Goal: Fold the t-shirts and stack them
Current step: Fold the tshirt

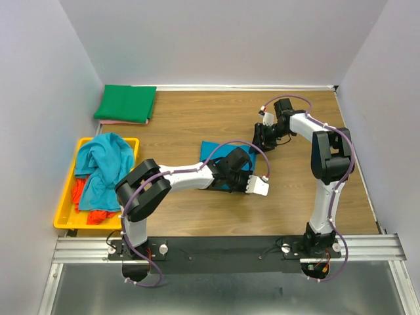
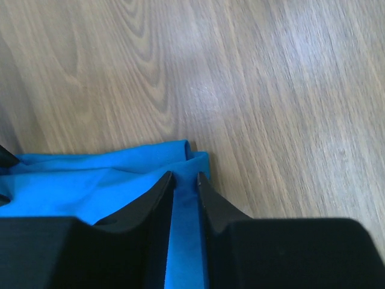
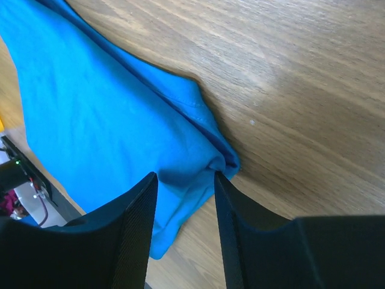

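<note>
Wood table point(image 1: 197, 216) | teal t-shirt point(image 1: 211, 151) mid-frame, likely limp and light; you should pinch its doubled hem | left gripper point(image 2: 186, 179) nearly closed over hem, hold uncertain | right gripper point(image 3: 185, 177) spread astride corner.

Jaws narrow on left arm point(image 1: 190, 176), apart on right arm point(image 1: 321, 147).

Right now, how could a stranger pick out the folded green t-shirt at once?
On the wooden table, look at the far left corner by the wall. A flat, folded green cloth t-shirt lies there. Unlike the crumpled teal and orange-red shirts in the yellow plastic tray nearby, it is neat.
</note>
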Robot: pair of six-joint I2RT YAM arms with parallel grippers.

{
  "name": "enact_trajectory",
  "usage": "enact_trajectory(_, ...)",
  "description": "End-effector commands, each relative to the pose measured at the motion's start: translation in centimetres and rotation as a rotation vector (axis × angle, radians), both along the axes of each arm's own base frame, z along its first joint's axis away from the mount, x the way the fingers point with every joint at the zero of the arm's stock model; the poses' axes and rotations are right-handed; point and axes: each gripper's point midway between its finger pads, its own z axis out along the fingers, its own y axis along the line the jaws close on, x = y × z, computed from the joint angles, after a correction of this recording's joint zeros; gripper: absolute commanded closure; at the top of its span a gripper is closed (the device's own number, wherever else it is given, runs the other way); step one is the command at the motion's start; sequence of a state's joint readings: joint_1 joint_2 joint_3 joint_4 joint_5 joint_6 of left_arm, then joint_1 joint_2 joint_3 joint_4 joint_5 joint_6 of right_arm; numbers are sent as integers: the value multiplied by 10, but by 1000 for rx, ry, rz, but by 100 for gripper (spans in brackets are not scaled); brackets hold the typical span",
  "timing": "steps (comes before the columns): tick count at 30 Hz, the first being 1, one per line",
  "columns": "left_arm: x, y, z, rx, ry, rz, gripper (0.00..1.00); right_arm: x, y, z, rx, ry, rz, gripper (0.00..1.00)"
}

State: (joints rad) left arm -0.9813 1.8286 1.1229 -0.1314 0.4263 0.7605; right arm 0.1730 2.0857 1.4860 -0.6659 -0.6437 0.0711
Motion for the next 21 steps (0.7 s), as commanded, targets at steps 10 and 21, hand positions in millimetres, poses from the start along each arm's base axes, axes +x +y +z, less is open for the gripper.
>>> enact_trajectory(10,-5,3,-11,8,-10,-32,86,4,-1,-13,-20,0,-23,58)
enact_trajectory(21,-16,11,-17,18,18,-62,100,15,-4,-5,-41,-72,-42,99)
